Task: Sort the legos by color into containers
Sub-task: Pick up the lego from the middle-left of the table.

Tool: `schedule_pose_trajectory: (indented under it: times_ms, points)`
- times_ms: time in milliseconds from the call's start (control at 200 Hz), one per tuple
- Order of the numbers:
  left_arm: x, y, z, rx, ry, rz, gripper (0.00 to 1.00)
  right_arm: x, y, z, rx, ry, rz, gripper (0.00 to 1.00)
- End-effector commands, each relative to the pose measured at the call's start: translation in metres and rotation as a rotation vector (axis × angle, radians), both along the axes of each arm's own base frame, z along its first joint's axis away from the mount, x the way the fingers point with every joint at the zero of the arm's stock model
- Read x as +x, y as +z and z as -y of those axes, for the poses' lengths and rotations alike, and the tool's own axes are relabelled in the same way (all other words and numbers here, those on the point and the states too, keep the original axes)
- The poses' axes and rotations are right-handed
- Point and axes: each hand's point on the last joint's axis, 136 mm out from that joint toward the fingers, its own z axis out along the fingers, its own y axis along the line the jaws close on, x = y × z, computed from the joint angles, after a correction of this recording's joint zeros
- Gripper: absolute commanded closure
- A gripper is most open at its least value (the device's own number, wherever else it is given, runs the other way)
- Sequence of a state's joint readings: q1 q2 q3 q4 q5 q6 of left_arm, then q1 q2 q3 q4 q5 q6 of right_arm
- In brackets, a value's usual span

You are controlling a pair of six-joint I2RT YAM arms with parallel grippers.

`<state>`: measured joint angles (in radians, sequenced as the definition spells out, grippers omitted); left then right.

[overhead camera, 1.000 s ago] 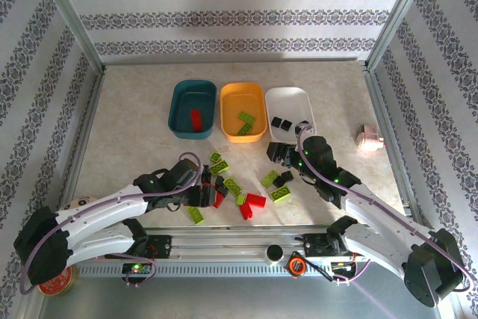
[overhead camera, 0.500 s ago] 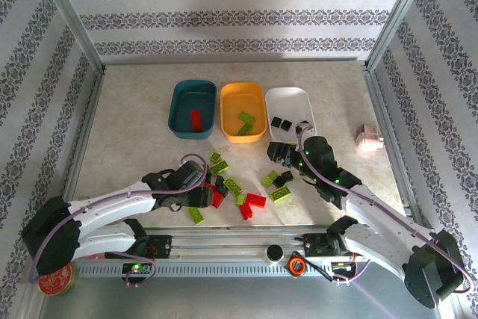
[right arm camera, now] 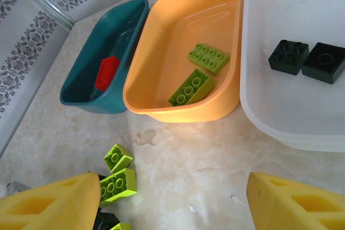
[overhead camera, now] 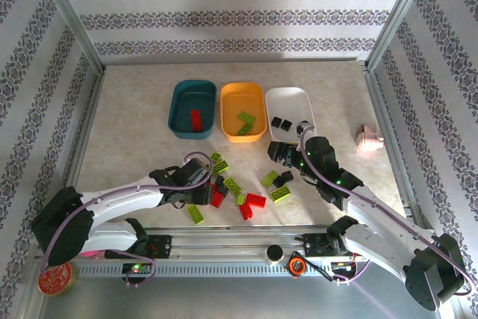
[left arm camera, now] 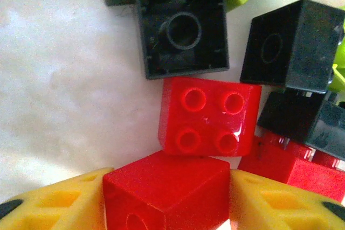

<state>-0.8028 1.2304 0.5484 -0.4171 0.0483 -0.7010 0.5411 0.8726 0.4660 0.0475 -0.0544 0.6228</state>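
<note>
Both yellow fingers of the left pincer are on either side of a red lego, but the lego is not yet held between them. A second ago this pincer was seen much wider. Since then it has been pushed a little further into the loose pile and is still being closed in on the lego.

Just past this lego, a red lego with four studs is lying flat. Beyond that, a black lego is turned upside down, and another black lego is beside it on the right.

From above, the left pincer is seen low at the left side of the pile, near the front of the table.

The right pincer is held wide, with nothing between its fingers. It is seen in front of the white tray and has hardly been moved.

Nothing has been changed in the trays. One red lego is in the teal tray. Two green legos are in the orange tray. Two black legos are in the white tray. The three trays are lined up side by side, well behind the pile.

A round red tin is seen at the near left corner.
</note>
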Motion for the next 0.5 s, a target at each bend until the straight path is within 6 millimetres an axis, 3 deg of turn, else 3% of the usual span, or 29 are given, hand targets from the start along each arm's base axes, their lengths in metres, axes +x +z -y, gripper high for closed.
schedule_pose_trajectory:
  times_ms: [0, 120, 290, 405, 495]
  points:
    - [0.002, -0.002, -0.002, 0.018, -0.007, -0.003, 0.49, -0.004, -0.004, -0.001, -0.015, 0.016, 0.005, 0.28]
    - [0.003, 0.005, -0.005, 0.009, 0.006, 0.02, 0.59, -0.004, -0.003, -0.001, -0.014, 0.015, 0.006, 0.28]
    - [0.014, 0.037, -0.008, -0.024, 0.034, 0.097, 0.66, -0.003, -0.001, -0.001, -0.01, 0.016, 0.009, 0.28]
    - [0.035, 0.068, -0.016, -0.063, 0.087, 0.176, 0.67, -0.003, 0.001, -0.001, -0.006, 0.016, 0.011, 0.28]
    - [0.065, 0.094, -0.029, -0.092, 0.164, 0.254, 0.68, -0.003, 0.001, -0.001, -0.006, 0.016, 0.012, 0.28]
